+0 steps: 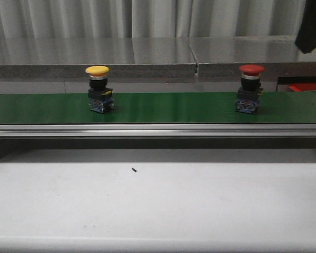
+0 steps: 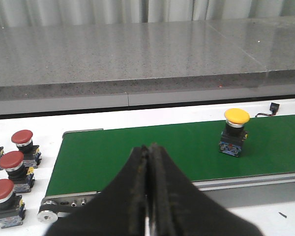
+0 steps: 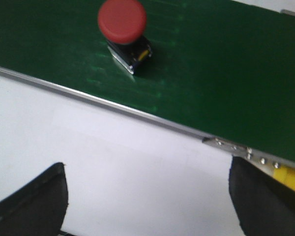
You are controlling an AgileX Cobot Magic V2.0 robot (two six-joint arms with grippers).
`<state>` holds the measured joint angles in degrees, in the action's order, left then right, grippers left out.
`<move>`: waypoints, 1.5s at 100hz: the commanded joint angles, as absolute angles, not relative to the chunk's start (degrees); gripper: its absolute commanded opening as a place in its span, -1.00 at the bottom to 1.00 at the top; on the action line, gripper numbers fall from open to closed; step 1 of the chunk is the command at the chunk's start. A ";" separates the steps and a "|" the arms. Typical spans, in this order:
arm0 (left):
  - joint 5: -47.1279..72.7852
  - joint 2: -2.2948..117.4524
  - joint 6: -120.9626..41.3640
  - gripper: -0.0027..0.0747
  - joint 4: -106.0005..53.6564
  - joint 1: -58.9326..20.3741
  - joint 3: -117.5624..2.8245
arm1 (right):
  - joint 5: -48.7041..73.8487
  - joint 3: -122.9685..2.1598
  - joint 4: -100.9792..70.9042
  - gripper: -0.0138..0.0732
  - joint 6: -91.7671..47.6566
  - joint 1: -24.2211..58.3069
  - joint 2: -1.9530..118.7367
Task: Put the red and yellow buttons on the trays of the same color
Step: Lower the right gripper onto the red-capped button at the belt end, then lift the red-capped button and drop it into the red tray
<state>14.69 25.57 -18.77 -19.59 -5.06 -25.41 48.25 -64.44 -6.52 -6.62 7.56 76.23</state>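
On the green belt (image 1: 168, 108) ahead of me stand two buttons, both upright and well apart: the yellow button (image 1: 99, 88) toward my left and the red button (image 1: 250, 88) toward my right. Neither is on a tray. A sliver of something red (image 1: 307, 86) shows past the belt's right end in the front view, but I cannot tell whether it is a tray. My left gripper (image 2: 150, 196) hangs short of the belt's near rail with its fingers (image 2: 132, 187) pressed together, nothing between them; the yellow button (image 2: 235, 131) sits on the belt off to one side of it, well clear. Beyond the belt's left end, on the white table (image 1: 158, 205), three more red buttons (image 2: 14, 167) stand in a loose group, with the edge of a yellow one just beside them. My right gripper (image 3: 147, 196) hovers over the white table near the belt's edge, fingers (image 3: 34, 199) spread wide and holding nothing; the red button (image 3: 124, 32) stands on the belt beyond the rail, apart from both fingertips. A small dark speck (image 1: 134, 169) lies on the table in front of the belt.
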 commanded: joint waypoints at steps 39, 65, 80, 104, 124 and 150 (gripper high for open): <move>9.97 25.70 -18.61 -0.98 -20.50 -5.53 -26.97 | 45.91 -81.92 -6.70 0.82 -8.10 7.71 94.87; 9.97 25.70 -18.61 -0.98 -20.50 -5.53 -26.97 | 47.92 -87.22 -4.53 0.11 -7.63 6.77 101.68; 9.97 25.70 -18.61 -0.98 -20.50 -5.53 -26.97 | 50.08 -87.76 -4.58 -0.30 -6.02 4.39 102.08; 9.97 25.70 -18.61 -0.98 -20.50 -5.53 -26.97 | 53.83 -93.81 -4.77 -0.33 -6.02 -3.77 102.08; 9.97 25.70 -18.61 -0.98 -20.50 -5.53 -26.97 | 54.45 -101.83 -5.26 -0.33 -6.02 -13.18 105.51; 9.97 25.70 -18.61 -0.98 -20.50 -5.53 -26.97 | 57.02 -111.80 -5.50 -0.33 -6.02 -20.49 115.78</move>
